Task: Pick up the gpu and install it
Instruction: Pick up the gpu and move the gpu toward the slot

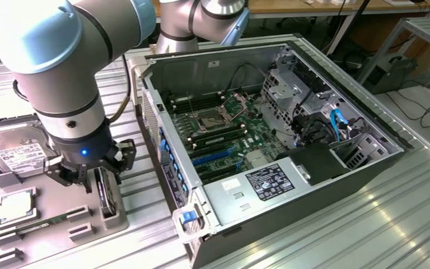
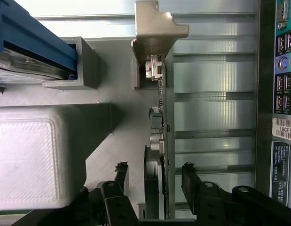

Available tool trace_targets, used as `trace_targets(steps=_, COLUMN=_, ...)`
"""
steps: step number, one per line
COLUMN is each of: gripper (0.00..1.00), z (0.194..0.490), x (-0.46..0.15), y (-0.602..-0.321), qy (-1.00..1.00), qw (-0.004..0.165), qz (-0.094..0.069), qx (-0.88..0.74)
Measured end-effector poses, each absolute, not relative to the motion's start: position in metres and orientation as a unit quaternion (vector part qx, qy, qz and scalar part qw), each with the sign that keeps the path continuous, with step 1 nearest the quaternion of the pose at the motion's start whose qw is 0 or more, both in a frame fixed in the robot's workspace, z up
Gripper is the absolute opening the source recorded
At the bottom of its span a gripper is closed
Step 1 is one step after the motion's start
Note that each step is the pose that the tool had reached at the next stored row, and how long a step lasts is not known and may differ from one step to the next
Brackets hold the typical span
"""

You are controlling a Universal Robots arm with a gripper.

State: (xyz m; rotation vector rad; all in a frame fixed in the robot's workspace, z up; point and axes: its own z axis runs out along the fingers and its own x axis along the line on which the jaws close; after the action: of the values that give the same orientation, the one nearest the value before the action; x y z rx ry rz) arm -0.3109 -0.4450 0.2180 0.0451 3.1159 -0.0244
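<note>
The gpu (image 1: 107, 195) stands on its edge in a slot of the grey parts tray (image 1: 58, 230), at the exterior view's left beside the computer case. In the wrist view the gpu (image 2: 157, 136) is seen edge-on, a thin dark card with a pale metal bracket (image 2: 157, 30) at its far end. My gripper (image 1: 96, 175) hangs straight over the card. My gripper (image 2: 155, 175) is open and straddles the card's near end. One black finger (image 2: 121, 178) is on one side and the other finger (image 2: 190, 179) on the opposite side, each with a gap to the board.
The open computer case (image 1: 394, 147) lies on its side on the ribbed metal table, its motherboard (image 1: 223, 134) exposed. A silver hard drive (image 1: 12, 150) and a CPU (image 1: 17, 204) sit on the tray. A white block (image 2: 27, 155) and the case's port panel (image 2: 282, 70) flank the card.
</note>
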Motion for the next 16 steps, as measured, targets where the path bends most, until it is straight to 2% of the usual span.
trace_targets(steps=16, gripper=0.56, z=0.2179, x=-0.3136, y=-0.4462, qy=1.000, qw=0.013, qz=-0.008, qx=0.014)
